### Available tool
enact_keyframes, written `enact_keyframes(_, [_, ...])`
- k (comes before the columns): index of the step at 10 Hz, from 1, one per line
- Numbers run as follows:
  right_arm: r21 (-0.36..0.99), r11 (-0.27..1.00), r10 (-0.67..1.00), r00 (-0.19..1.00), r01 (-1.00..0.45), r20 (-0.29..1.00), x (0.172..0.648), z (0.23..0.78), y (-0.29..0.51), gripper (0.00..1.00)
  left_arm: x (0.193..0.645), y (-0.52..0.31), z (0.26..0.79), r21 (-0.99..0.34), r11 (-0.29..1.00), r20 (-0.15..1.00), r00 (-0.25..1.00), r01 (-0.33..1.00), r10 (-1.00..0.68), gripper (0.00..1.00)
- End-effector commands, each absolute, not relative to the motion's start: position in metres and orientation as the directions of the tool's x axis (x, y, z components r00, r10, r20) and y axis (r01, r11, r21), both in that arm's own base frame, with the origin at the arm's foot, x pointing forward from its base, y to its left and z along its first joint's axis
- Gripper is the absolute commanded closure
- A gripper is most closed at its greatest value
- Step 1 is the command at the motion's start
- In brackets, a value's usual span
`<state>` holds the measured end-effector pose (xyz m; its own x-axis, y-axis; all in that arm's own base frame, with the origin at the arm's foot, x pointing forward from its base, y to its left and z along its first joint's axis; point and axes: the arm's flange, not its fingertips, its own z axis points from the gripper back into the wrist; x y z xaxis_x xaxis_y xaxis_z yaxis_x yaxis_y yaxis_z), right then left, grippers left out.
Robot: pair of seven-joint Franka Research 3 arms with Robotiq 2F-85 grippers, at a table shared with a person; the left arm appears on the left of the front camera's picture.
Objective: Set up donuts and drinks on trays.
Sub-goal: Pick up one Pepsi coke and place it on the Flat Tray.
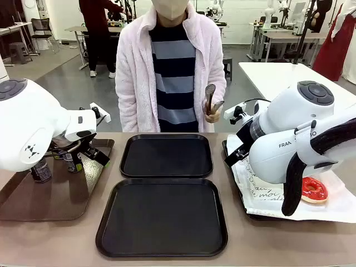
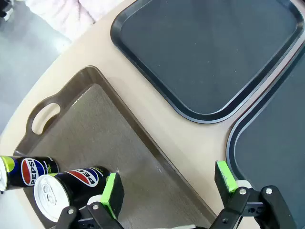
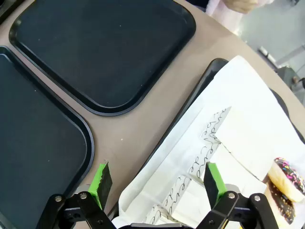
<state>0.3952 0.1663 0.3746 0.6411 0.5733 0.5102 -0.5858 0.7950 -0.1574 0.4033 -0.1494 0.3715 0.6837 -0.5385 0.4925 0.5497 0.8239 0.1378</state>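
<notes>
Two black trays lie bare mid-table, the far one [image 1: 167,156] and the near one [image 1: 161,218]. Over the brown handled tray [image 2: 95,129] my left gripper [image 2: 169,183] hangs open, and a black Pepsi can [image 2: 71,186] stands just outside one pad [image 2: 113,188]. A second can [image 2: 28,171] is beside it. My right gripper [image 3: 157,179] is open over the edge of the paper-lined tray [image 3: 200,90], with nothing between its fingers. A chocolate sprinkled donut [image 3: 286,183] lies on that paper. A red-glazed donut [image 1: 313,190] shows under the right arm.
Across the table a person in a pink robe holds tongs [image 1: 211,100]. White paper holders with script print [image 3: 190,191] lie on the liner below my right gripper. The right arm [image 1: 289,139] hides much of the lined tray.
</notes>
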Motion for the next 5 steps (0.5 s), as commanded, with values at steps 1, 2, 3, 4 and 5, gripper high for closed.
enact_keyframes(1, [-0.157,0.795,0.573,0.641,-0.586,0.51,0.3952,0.3746,0.1663,0.0,0.4032,-0.1494,0.3715,0.138,0.824,0.493,0.683,0.55,-0.539,0.0])
enact_keyframes(2, [-0.157,0.795,0.573,0.641,-0.586,0.51,0.3952,0.3746,0.1663,0.0,0.4032,-0.1494,0.3715,0.138,0.824,0.493,0.683,0.55,-0.539,0.0])
enact_keyframes(3, [-0.157,0.795,0.573,0.641,-0.586,0.51,0.3952,0.3746,0.1663,0.0,0.4032,-0.1494,0.3715,0.138,0.824,0.493,0.683,0.55,-0.539,0.0])
enact_keyframes(4, [-0.157,0.795,0.573,0.641,-0.586,0.51,0.3952,0.3746,0.1663,0.0,0.4032,-0.1494,0.3715,0.138,0.824,0.493,0.683,0.55,-0.539,0.0])
enact_keyframes(5, [-0.157,0.795,0.573,0.641,-0.586,0.51,0.3952,0.3746,0.1663,0.0,0.4032,-0.1494,0.3715,0.138,0.824,0.493,0.683,0.55,-0.539,0.0])
